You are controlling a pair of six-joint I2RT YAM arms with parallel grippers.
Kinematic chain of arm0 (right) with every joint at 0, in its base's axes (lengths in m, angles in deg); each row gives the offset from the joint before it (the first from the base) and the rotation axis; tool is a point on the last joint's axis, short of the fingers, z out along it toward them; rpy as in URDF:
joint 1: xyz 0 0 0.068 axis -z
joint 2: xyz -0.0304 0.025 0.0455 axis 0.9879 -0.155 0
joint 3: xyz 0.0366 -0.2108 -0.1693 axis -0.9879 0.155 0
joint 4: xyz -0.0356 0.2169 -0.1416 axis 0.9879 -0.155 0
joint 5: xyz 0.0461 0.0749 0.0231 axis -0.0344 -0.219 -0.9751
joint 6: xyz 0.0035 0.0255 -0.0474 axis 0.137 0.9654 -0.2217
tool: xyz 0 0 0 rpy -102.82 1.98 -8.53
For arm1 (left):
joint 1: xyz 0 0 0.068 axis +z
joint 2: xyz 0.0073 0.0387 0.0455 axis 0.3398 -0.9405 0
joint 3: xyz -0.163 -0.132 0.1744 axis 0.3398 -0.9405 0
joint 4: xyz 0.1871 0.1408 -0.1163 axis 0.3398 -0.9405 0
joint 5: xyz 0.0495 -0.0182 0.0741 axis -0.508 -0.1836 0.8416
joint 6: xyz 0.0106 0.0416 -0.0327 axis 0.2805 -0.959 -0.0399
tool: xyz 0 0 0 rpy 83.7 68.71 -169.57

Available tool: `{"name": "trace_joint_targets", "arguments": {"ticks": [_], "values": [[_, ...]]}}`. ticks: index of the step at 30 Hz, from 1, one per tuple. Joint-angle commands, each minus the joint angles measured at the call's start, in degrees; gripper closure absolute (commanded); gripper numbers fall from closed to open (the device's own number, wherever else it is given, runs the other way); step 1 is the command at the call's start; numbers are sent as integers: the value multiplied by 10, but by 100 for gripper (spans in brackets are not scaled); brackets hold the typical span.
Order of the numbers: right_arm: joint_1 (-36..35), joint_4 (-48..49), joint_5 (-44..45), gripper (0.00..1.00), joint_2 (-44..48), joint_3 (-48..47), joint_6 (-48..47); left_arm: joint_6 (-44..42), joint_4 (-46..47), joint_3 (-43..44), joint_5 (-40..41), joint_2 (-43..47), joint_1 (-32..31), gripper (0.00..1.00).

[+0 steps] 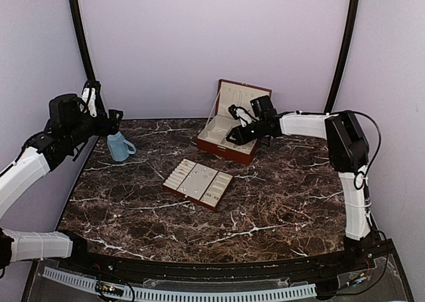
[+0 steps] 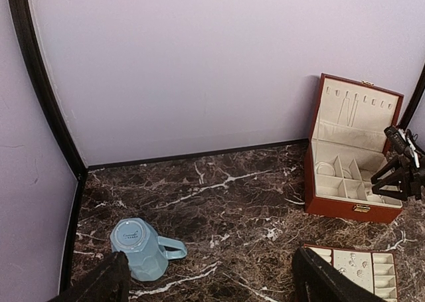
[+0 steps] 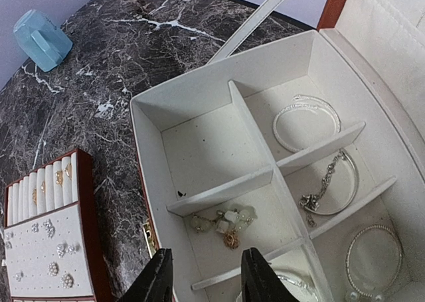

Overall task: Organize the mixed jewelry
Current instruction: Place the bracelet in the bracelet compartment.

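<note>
The mixed jewelry shows as a small cluster of pale and gold pieces [image 3: 226,226] lying in a front compartment of the open red-brown box [image 3: 147,182]. My right gripper [image 3: 207,270] hovers just above that cluster, open, with nothing between its fingers. Silver bracelets [image 3: 305,119] and a chain [image 3: 332,182] lie in the neighbouring compartments. The flat compartment tray [image 3: 85,202] beside the box carries several small earrings and rings. In the top view my right gripper [image 1: 238,133] is over the box [image 1: 226,146]. My left gripper [image 1: 113,120] hangs open above the far left, holding nothing.
An upside-down blue cup [image 1: 120,147] [image 2: 138,247] stands on the marble at the far left, below my left gripper [image 2: 209,285]. The tray [image 1: 198,182] lies mid-table in front of the box. The box lid [image 2: 355,106] stands upright against the back wall.
</note>
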Motion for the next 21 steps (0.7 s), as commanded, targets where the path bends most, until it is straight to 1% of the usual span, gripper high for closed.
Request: {"name": "trace_joint_targets", "arguments": {"ticks": [1, 10, 16, 21], "values": [[3, 59, 13, 61, 68, 51, 8, -4, 16, -7, 2, 20, 3, 13], [12, 111, 20, 51, 166, 172, 47, -10, 32, -20, 5, 31, 3, 12], [21, 159, 22, 49, 242, 274, 85, -9, 35, -25, 1, 21, 2, 14], [22, 188, 31, 51, 314, 360, 137, -7, 35, -25, 9, 5, -3, 15]]}}
